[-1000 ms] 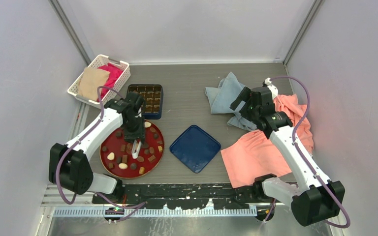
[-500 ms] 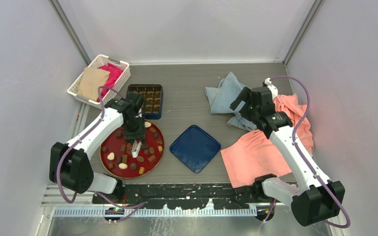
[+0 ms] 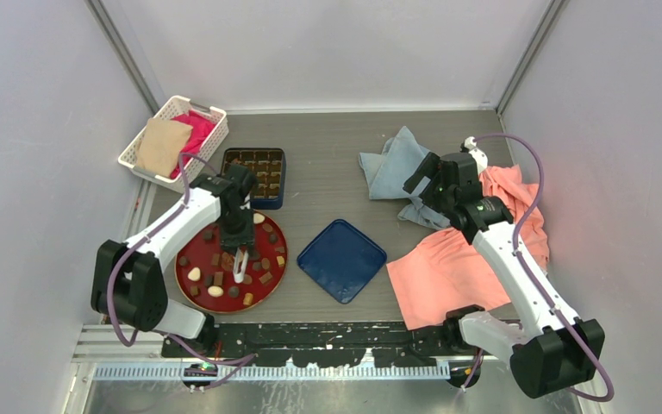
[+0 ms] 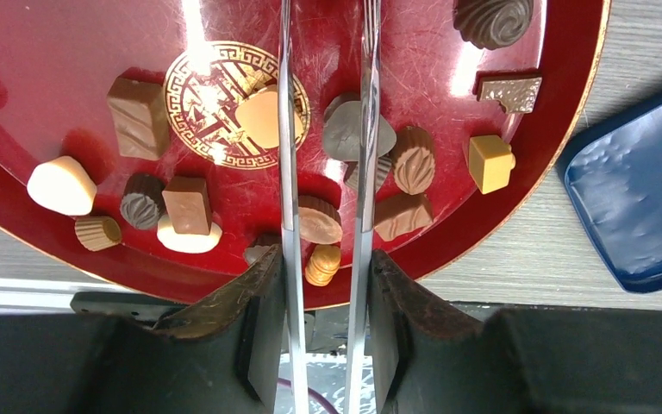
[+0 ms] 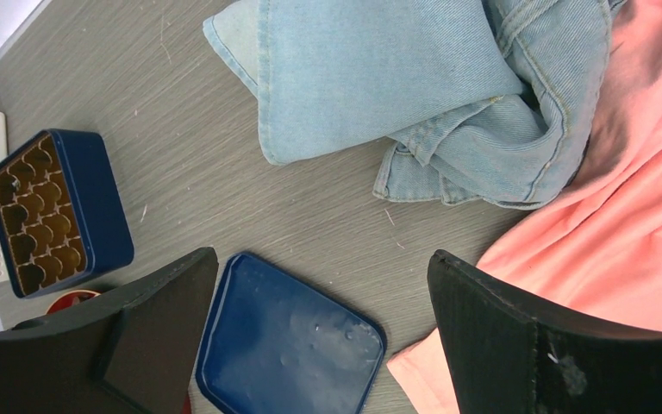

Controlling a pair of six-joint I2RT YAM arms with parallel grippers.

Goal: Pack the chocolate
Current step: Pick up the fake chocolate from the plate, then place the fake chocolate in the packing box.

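Red lacquer sits closest to me: a round red plate (image 3: pixel 183 259) at the near left of the desk (image 3: pixel 327 172), with the chocolate (image 4: pixel 188 204) scattered over it in brown, tan and cream pieces, square, round and oval. The left jaws hang right above that plate, pinched onto a pair of metal tongs (image 4: pixel 287 172). The two blades run down between the dark pads and stand a little apart. A grey piece and a tan one lie under the blades. The tips run out of the wrist view, so I cannot tell if they have anything.

Just right of the plate a dark blue lid (image 3: pixel 341 259) lies flat on the desk, and right of that a salmon-pink cloth (image 3: pixel 448 267) is spread out.

Further back, a dark blue box (image 5: pixel 108 216) stands just beyond the plate, its gold tray divided into small cups; I cannot tell how many are filled. Across from it lies a crumpled piece of pale denim (image 5: pixel 379 78), partly on the pink cloth. The right jaws hover there, spread wide and holding nothing.

Farthest off, at the back left, a white basket (image 3: pixel 198 103) holds a tan cloth (image 3: pixel 159 145) and a magenta one (image 3: pixel 196 129).
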